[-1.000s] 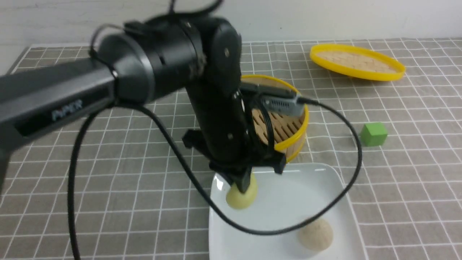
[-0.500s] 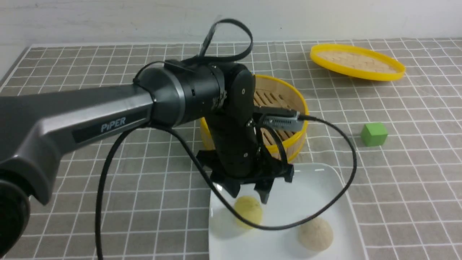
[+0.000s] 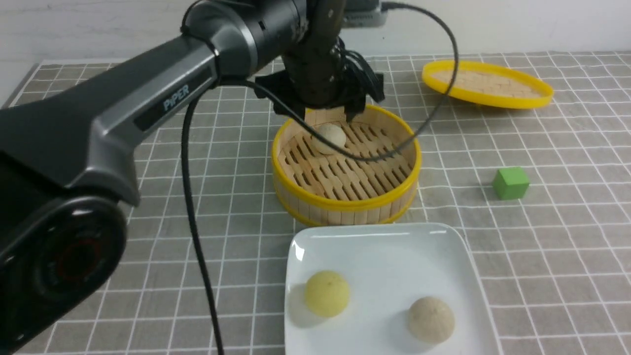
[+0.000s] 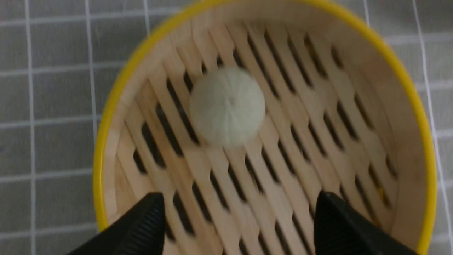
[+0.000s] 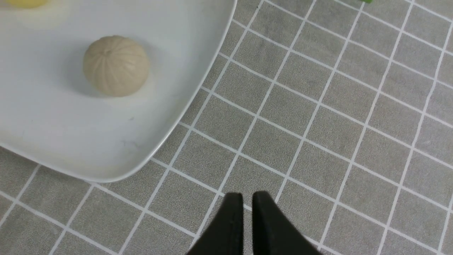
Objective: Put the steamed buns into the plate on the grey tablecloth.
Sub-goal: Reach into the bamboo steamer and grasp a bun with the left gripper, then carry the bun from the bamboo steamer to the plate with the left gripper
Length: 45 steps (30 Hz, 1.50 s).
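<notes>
Left gripper (image 4: 239, 196) jaws wide open above off-white bun (image 4: 228, 106) in bamboo steamer (image 3: 345, 202). Right gripper (image 5: 247, 194) jaws nearly closed, empty, beside plate (image 5: 106, 148) corner.

We see the grey tablecloth (image 3: 197, 236), gridded with thin white lines, spread under everything. Four things rest directly on it: the white square plate (image 3: 394, 261) nearest us, a yellow-rimmed bamboo steamer basket (image 3: 345, 204) just behind the plate, a green cube (image 3: 510, 183) off to the right, and a yellow-rimmed lid (image 3: 488, 84) well back on the right.
</notes>
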Available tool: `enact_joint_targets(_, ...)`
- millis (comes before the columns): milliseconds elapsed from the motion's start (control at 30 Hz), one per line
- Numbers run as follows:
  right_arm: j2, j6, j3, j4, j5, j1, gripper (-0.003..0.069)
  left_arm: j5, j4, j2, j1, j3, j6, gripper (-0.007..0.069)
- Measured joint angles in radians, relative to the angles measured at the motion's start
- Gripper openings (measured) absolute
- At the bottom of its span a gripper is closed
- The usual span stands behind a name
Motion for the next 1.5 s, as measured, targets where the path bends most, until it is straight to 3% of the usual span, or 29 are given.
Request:
enact_joint_targets(233, 0.000, 0.001, 0.000, 0.002, 0.000, 0.000, 0.0076, 0.020, -0.185, 0.223, 0.083, -0.247, 0.107, 0.0554)
enact_joint_targets(400, 0.000, 0.002, 0.000, 0.002, 0.000, 0.000, 0.0079, -0.003, -0.208, 0.297, 0.084, -0.259, 0.172, 0.0549)
enact_joint_targets(567, 0.000, 0.002, 0.000, 0.002, 0.000, 0.000, 0.0083, -0.045, -0.207, 0.337, 0.084, -0.263, 0.260, 0.0470)
enact_joint_targets(667, 0.000, 0.002, 0.000, 0.005, 0.000, 0.000, 0.0087, -0.052, -0.204, 0.345, 0.086, -0.266, 0.265, 0.0281)
enact_joint_targets(700, 0.000, 0.002, 0.000, 0.006, 0.000, 0.000, 0.0088, -0.052, -0.204, 0.345, 0.086, -0.266, 0.265, 0.0268)
enact_joint_targets(767, 0.000, 0.002, 0.000, 0.005, 0.000, 0.000, 0.0091, -0.041, -0.204, 0.338, 0.086, -0.272, 0.265, 0.0107)
enact_joint_targets(833, 0.000, 0.002, 0.000, 0.009, 0.001, 0.000, 0.0095, -0.001, -0.204, 0.313, 0.086, -0.272, 0.271, 0.0039)
enact_joint_targets(1067, 0.000, 0.002, 0.000, 0.019, 0.002, 0.000, 0.0101, 0.122, -0.172, 0.085, 0.085, -0.268, 0.381, 0.0027)
enact_joint_targets(1333, -0.001, 0.002, 0.000, 0.025, 0.004, 0.000, 0.0111, 0.229, -0.157, -0.226, 0.085, -0.215, 0.392, 0.0027)
enact_joint_targets(1500, -0.001, 0.002, 0.000, 0.024, -0.001, 0.000, 0.0120, 0.229, -0.276, -0.473, 0.085, 0.066, 0.350, 0.0027)
